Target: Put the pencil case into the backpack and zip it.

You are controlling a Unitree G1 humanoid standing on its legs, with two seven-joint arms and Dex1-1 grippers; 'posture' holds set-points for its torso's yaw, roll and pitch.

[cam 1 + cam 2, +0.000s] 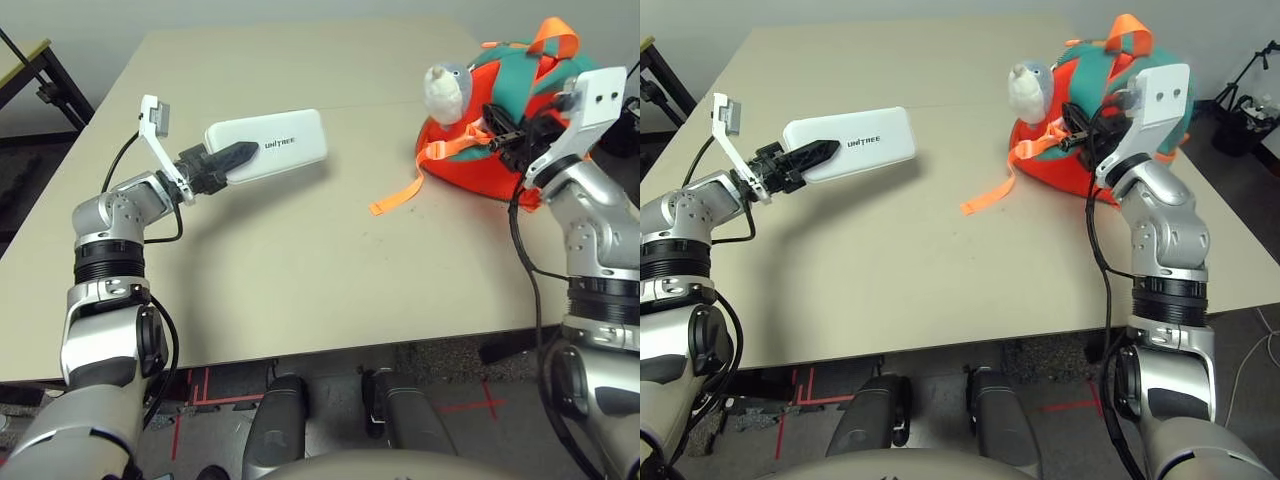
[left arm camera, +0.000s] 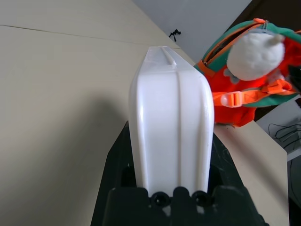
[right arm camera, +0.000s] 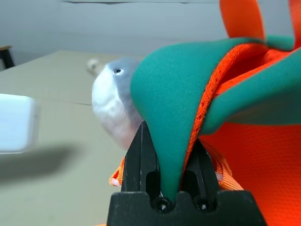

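Hovering over the tabletop at about 10 o'clock: the pencil case, being pinched by one short end in the left pincer and pointing toward 3 o'clock, probably so the free end goes in first. Looking like a flat white hard shell, rounded corners, small grey UNITREE lettering on top, a ridge running lengthwise along the edge.

Sitting well apart at about 2 o'clock: the backpack, orange with teal trim, a grey-white plush toy hanging on its near side, a loose orange strap trailing onto the tabletop. Being clamped tight in the right pincer: a fold of teal and orange fabric, seemingly to hold the opening up. Not zipped yet, guessing.
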